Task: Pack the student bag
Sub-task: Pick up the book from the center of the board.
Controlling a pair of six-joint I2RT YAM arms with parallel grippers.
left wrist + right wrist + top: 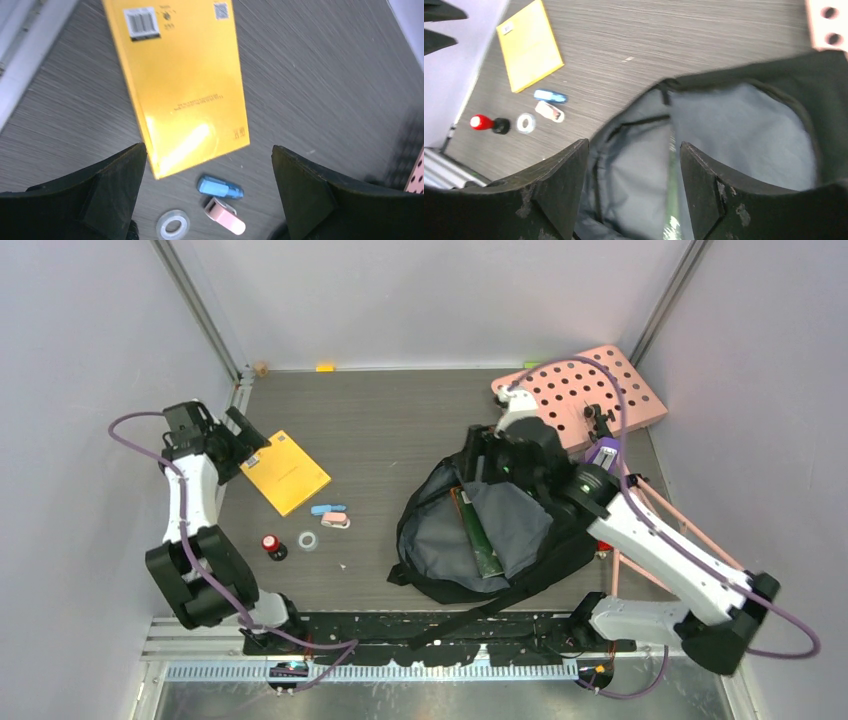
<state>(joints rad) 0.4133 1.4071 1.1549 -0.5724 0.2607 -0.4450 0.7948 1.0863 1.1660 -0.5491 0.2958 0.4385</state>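
Overhead, with 12 o'clock pointing away from the arm bases: the student bag (440, 540) lies unzipped just off the middle of the grey worktop (400, 420), toward 4 o'clock. Its grey lining faces up, a flat green item (484, 540) rests inside, and one black strap (470, 612) trails toward 6 o'clock. At 8 o'clock stand a red-capped black piece (272, 545) and, just beside it, a roll of clear tape (309, 540). A little farther off lie a small blue item (328, 509) and a pink one (336, 521) next to it. The right end effector (634, 150) hangs over the bag's 12 o'clock rim, fingers apart with nothing between them. At 9 o'clock the left end effector (208, 150) is spread wide and empty above the edge of a yellow book. A pink pegboard (585, 390) fills the 1 o'clock corner.
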